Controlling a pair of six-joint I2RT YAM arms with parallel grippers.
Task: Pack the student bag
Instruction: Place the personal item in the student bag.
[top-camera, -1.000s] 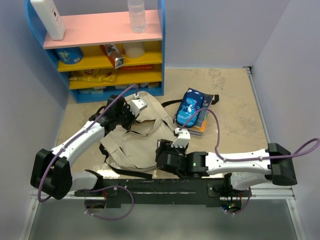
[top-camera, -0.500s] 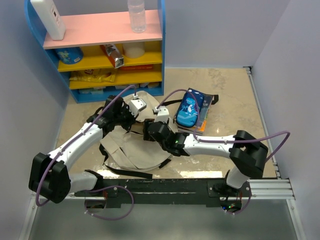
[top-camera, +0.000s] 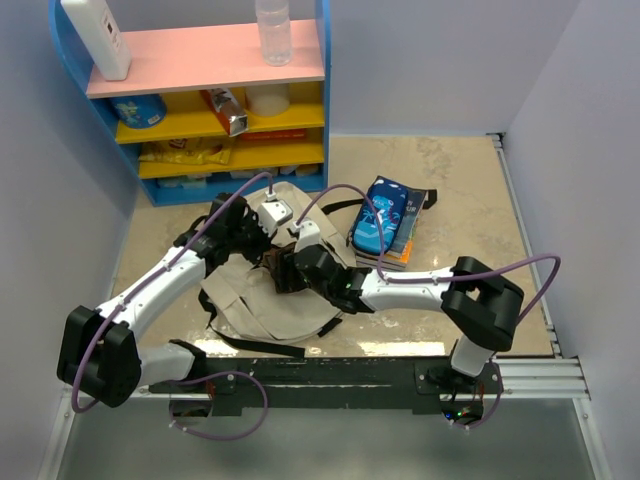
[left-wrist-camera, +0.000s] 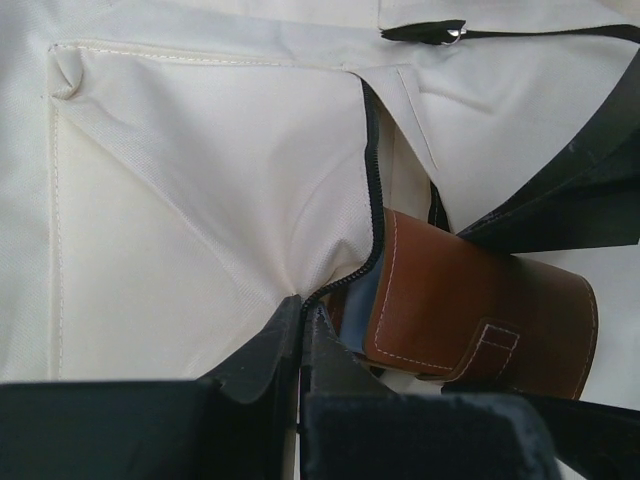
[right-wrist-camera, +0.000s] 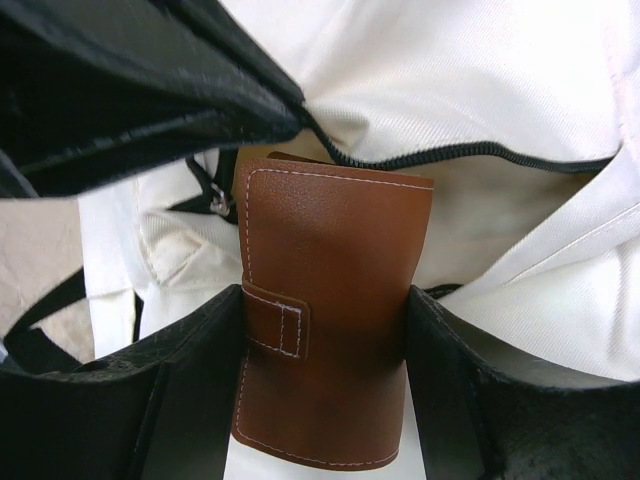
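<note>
Beige marbled tabletop (top-camera: 460, 190), pale walls on three sides. Cream backpack (top-camera: 250, 295) lying flat, centre-left. Blue shelf unit (top-camera: 322, 120) standing at far left, just behind backpack. Small stack of books (top-camera: 398, 255) right of backpack, blue pouch (top-camera: 382, 215) on top.

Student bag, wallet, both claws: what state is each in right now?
student bag: lying flat, zipper open.
brown wallet: strap closed, far end at the zipper opening.
left claw: shut on bag fabric beside the zipper.
right claw: shut on the brown wallet.
blue pencil case: resting on book stack, untouched.
</note>
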